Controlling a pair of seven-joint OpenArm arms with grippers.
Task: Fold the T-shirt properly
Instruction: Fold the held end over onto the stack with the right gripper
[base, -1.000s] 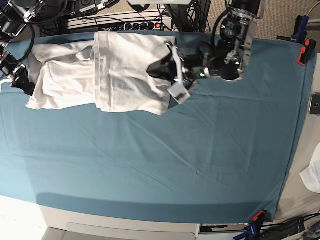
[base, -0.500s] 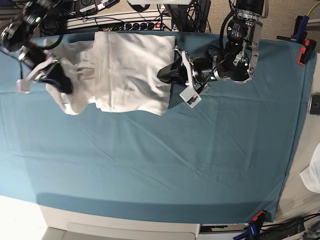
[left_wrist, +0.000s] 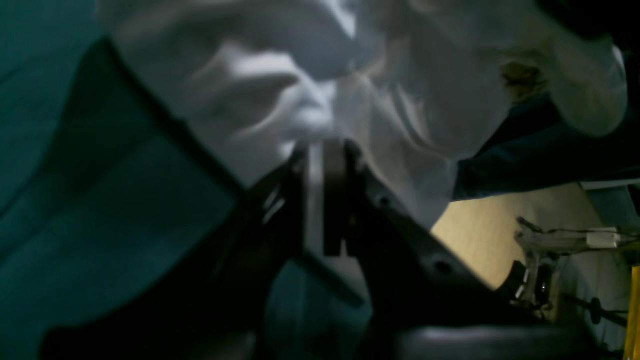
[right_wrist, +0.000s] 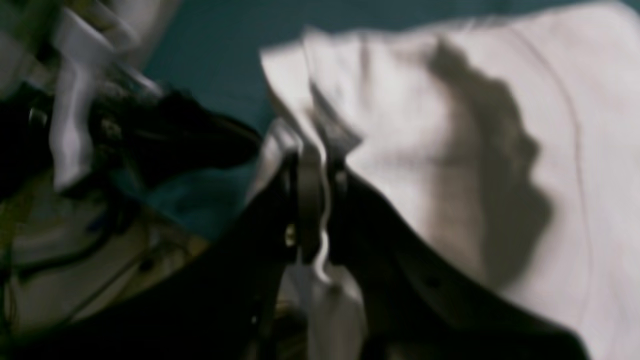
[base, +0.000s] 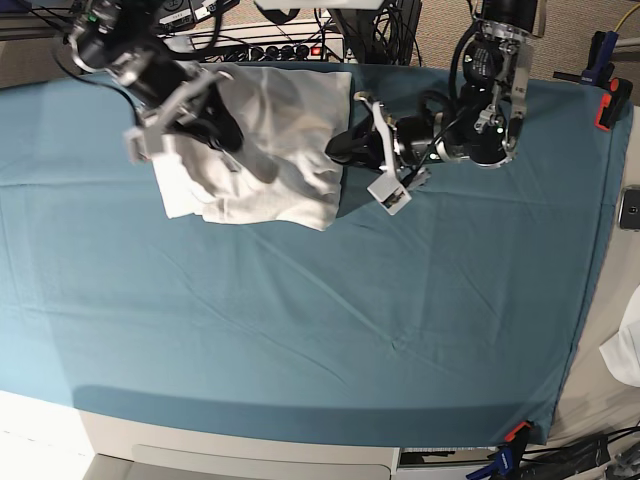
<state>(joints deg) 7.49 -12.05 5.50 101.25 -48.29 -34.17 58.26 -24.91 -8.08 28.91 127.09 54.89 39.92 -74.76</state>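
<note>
Right gripper (base: 215, 120) has carried the T-shirt (base: 280, 150) sleeve inward, jaws clamping cloth; left gripper (base: 345, 150) shut but empty.

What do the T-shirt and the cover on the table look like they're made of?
T-shirt: looks like soft white knit, probably cotton, matte. It drapes, bunches into soft wrinkles, and shows a stitched hem where the right gripper pinches it.

Table cover: thin teal woven cloth, matte. It lies flat with shallow creases and appears clamped at the corners. The exact fibre can't be told.

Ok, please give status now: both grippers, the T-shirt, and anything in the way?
Right gripper shut on T-shirt edge, lifted over it. Left gripper shut but empty above its other edge. Nothing in the way.
</note>
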